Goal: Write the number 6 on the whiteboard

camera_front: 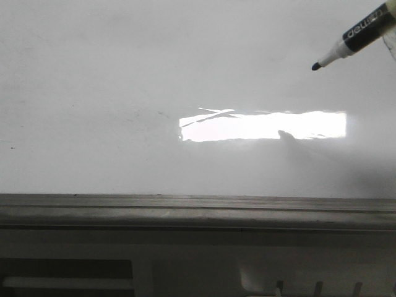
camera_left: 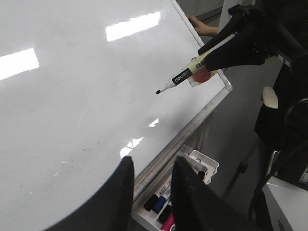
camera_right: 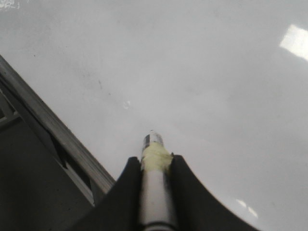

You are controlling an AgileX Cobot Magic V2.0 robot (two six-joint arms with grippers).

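One word can be read anywhere: "deli", white on the black band of the marker pen [camera_front: 354,37], printed along the barrel; in the left wrist view the same band shows and the letters are legible too. The pen's black tip points down and to the left, held clear of the whiteboard [camera_front: 124,93], whose glossy face carries only a bright rectangle of glare, a few faint grey smudges and the pen's soft shadow, with no drawn line or figure on it. The right hand [camera_right: 154,166] has its two dark fingers closed tight on the pen's white barrel, just behind a wrap of yellowish tape, and the front view cuts off everything but the pen and a sliver of the hand at the upper right corner. The left hand [camera_left: 150,192] hangs beyond the board's lower edge with its fingers parted by a narrow gap and nothing between them. A grey metal rail [camera_front: 198,210] runs along the board's near edge. Below it hangs a white plastic tray [camera_left: 204,163] holding several markers, one blue, one pinkish, others dark, partly hidden behind the left fingers [camera_left: 190,202]. A small red object just beside the pen in the left wrist view is too blurred to name.
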